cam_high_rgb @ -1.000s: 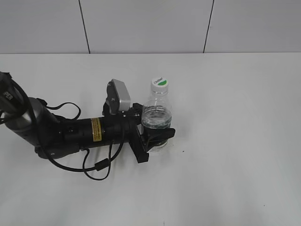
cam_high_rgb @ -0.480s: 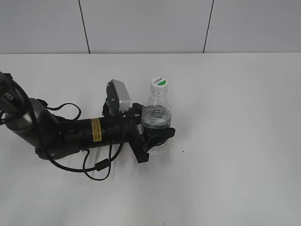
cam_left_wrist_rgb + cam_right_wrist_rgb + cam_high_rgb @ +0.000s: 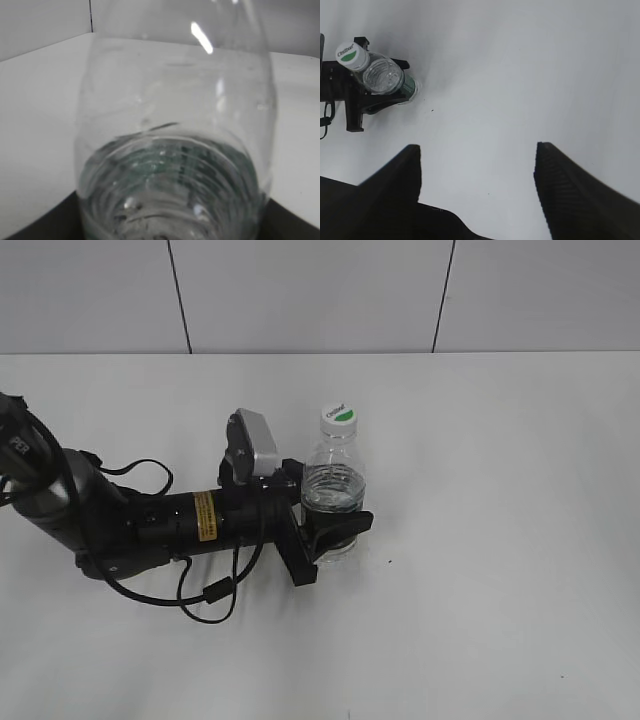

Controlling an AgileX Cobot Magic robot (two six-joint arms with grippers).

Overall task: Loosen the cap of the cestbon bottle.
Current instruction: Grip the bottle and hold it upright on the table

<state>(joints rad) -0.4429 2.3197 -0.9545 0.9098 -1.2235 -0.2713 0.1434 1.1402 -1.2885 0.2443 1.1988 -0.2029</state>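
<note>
standing upright, cap up, cestbon bottle clamped by left end effector; right end effector apart.

Surface: plain white table
Standing on it: cestbon bottle, upright, near the centre
Hanging from the left arm: black cable loop

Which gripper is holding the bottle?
The left gripper: its fingers clamp the bottle low down. The right gripper hangs open, well away from it.
</note>
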